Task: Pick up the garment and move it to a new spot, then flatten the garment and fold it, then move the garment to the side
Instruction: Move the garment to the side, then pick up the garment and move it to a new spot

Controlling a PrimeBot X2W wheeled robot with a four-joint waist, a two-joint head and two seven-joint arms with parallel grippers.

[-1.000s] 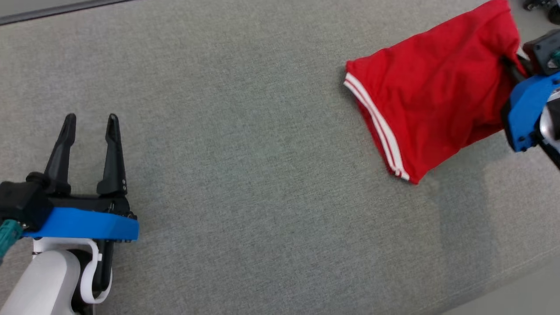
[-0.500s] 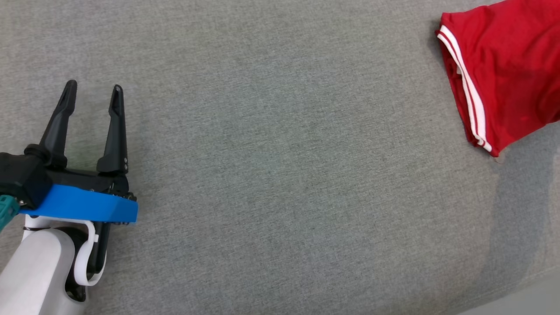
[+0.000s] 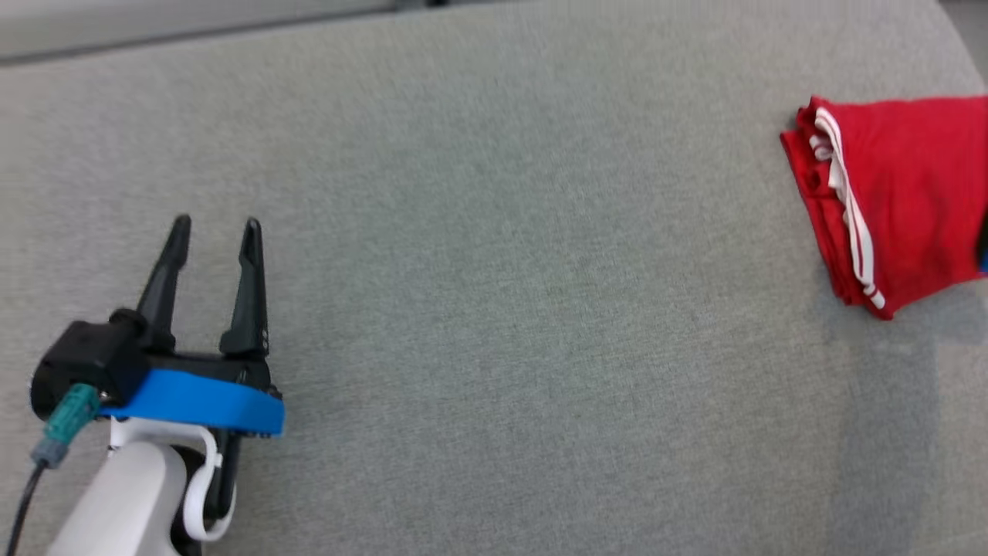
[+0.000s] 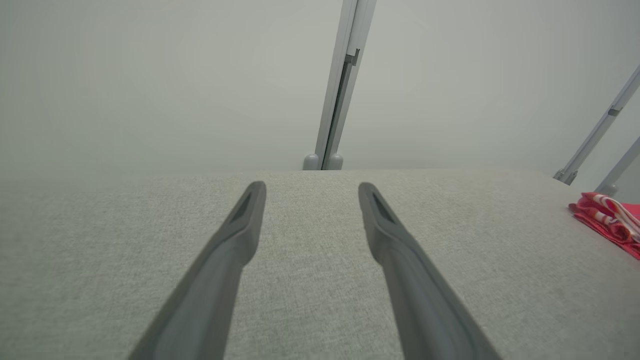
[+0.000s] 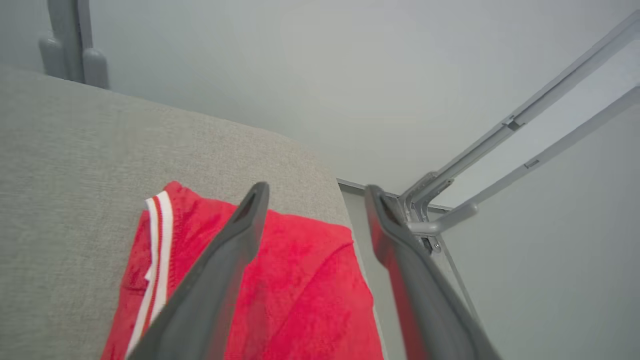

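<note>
The garment [image 3: 903, 193], red with white stripes along one edge, lies folded at the far right of the grey surface [image 3: 502, 270], cut off by the head view's right border. It also shows as a red bundle, the garment [image 4: 607, 222], at the right of the left wrist view. My right gripper [image 5: 312, 192] hovers above the garment [image 5: 300, 290] near the surface's right edge, jaws spread apart, nothing between them. My left gripper [image 3: 214, 225] rests open at the lower left, far from the cloth, the same left gripper [image 4: 310, 187] empty in its wrist view.
The grey fabric surface ends at a back edge [image 3: 193, 31] and a right edge [image 5: 345, 200]. Beyond it stand a pale wall, a grey vertical post [image 4: 340, 100] and slanted metal rails [image 5: 500, 145].
The head camera shifted between frames. The right gripper, shut on the garment a second ago, now stands open, and the garment lies flat on the surface. The left gripper stayed open.
</note>
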